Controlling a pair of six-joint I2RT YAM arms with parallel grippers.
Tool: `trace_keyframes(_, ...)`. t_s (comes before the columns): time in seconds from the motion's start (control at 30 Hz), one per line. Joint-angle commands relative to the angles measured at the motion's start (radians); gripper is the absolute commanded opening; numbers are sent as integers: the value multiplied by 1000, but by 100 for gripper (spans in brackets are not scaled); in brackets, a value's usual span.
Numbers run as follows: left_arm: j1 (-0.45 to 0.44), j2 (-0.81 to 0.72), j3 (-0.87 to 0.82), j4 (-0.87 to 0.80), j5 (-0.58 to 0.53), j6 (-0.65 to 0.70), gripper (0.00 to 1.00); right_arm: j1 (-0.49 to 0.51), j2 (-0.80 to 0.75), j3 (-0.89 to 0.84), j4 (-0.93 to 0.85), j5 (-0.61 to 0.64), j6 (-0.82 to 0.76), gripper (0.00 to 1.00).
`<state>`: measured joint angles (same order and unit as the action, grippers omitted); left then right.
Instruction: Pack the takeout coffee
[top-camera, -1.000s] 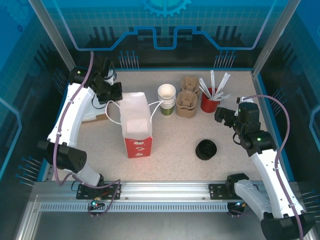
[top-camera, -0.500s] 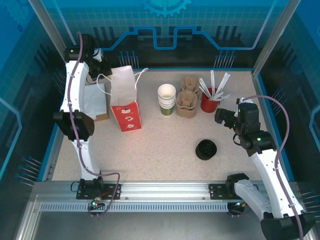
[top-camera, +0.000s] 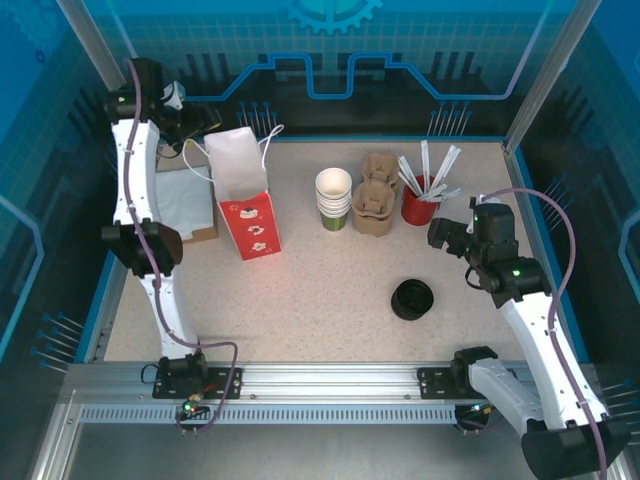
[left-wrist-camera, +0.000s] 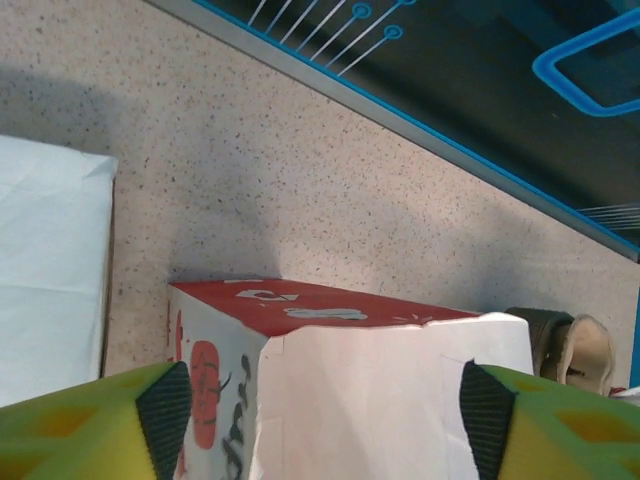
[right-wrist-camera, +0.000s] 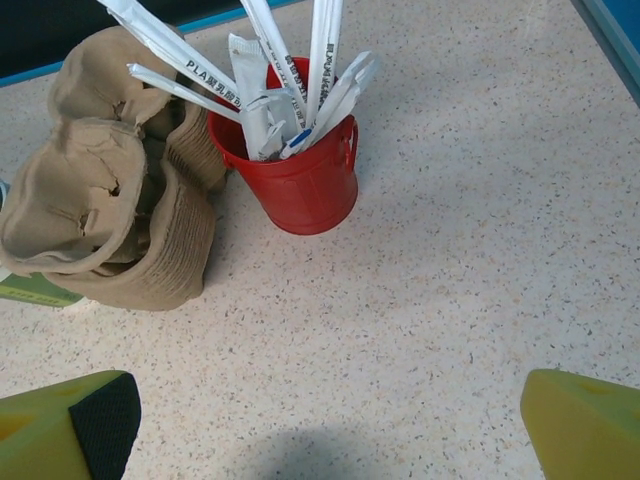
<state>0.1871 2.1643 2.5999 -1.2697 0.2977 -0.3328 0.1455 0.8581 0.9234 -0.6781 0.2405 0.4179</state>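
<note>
A speckled beige bench (top-camera: 330, 280) stands inside an enclosure, edged by a thin blue rim (top-camera: 300, 139). The dark back wall (top-camera: 400, 50) carries bright blue circuit lines and a gear motif (top-camera: 330, 12). Slanted aluminium posts (top-camera: 554, 70) frame the corners, and a slotted aluminium rail (top-camera: 330, 385) spans the near edge. The light is even and the shadows are soft.

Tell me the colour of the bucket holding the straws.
The bucket is red, clearest in the right wrist view.

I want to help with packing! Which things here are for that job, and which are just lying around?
For the job:
red-and-white paper bag
cardboard cup carriers

Just lying about:
stack of lidless cups
black lids
red bucket of straws
</note>
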Motion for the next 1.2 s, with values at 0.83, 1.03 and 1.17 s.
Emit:
trace_keyframes(0.83,-425,-1280,-1273,443,112,-247,83,281,573,562,-97,-187,186,77)
trace_keyframes(1.03,-595,-1351,-1556,571,51,-364,83,324,849,848,-190,-197,155,66)
trace_keyframes(1.17,-641,-1352,-1685,656,7,-422,83,327,1014,1025,-282,-200,144,61)
